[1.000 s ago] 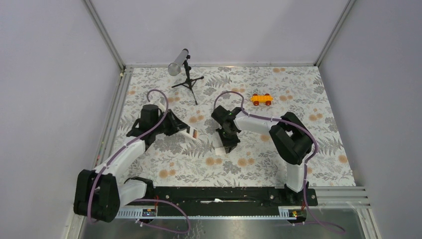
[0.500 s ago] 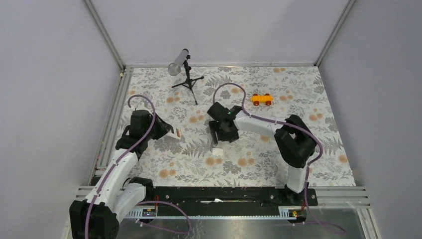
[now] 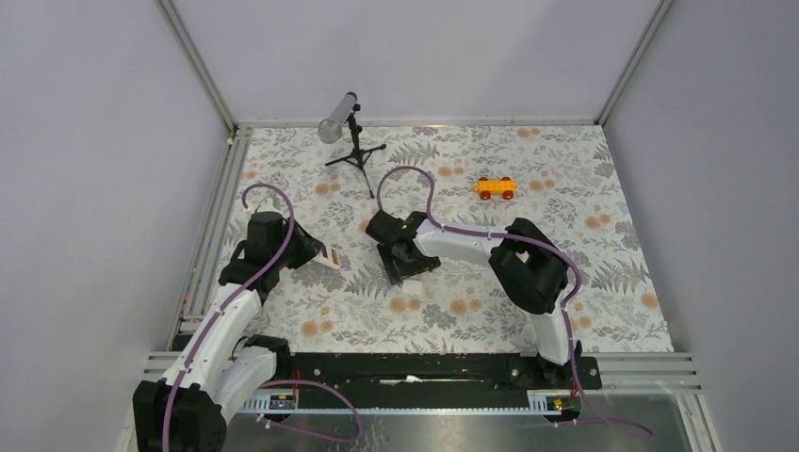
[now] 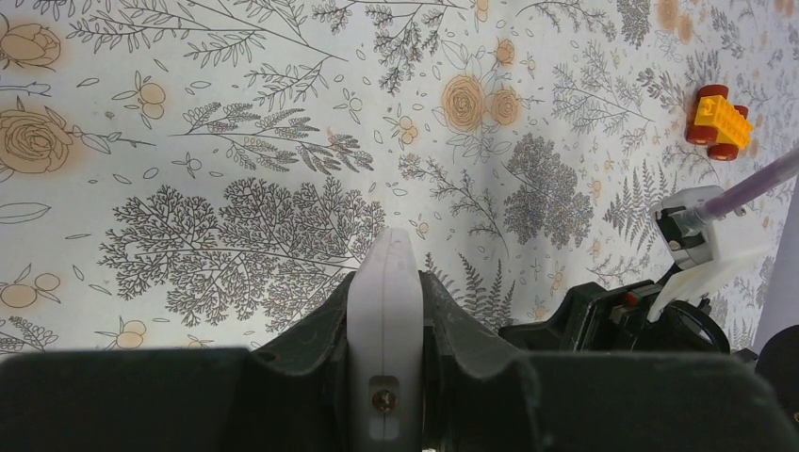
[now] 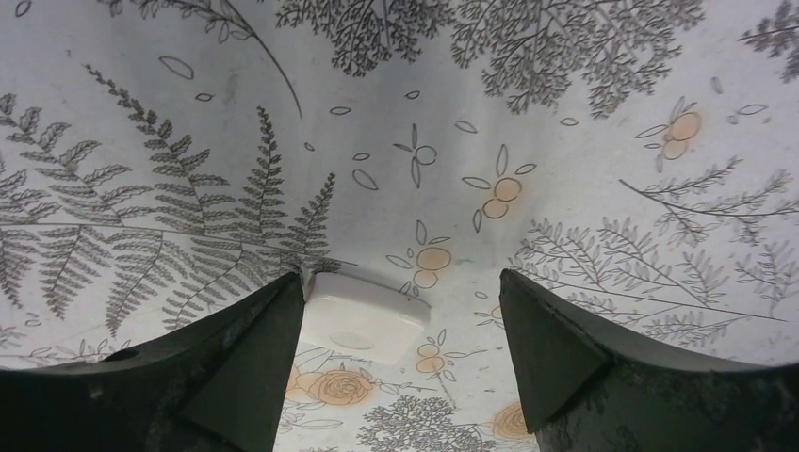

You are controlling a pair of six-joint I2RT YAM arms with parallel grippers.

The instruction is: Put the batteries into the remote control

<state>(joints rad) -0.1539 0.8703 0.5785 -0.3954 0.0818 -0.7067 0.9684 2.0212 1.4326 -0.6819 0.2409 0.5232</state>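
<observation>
The remote control is held edge-on between the fingers of my left gripper, which is shut on it above the flowered tabletop. From above, its open battery compartment and white edge stick out to the right of my left gripper. My right gripper is open and low over the table. A small white flat piece with an oval dimple lies on the cloth beside its left finger. From above, my right gripper is at the table's middle. The batteries show in the remote control's open compartment.
An orange toy car with dark wheels stands at the back right and also shows as the toy car in the left wrist view. A black tripod carrying a metal tube stands at the back left. Grey walls close in the table.
My right gripper has opened, let go of the white piece onto the table, and shifted left. My left arm has drawn back to the left with the remote control still held.
</observation>
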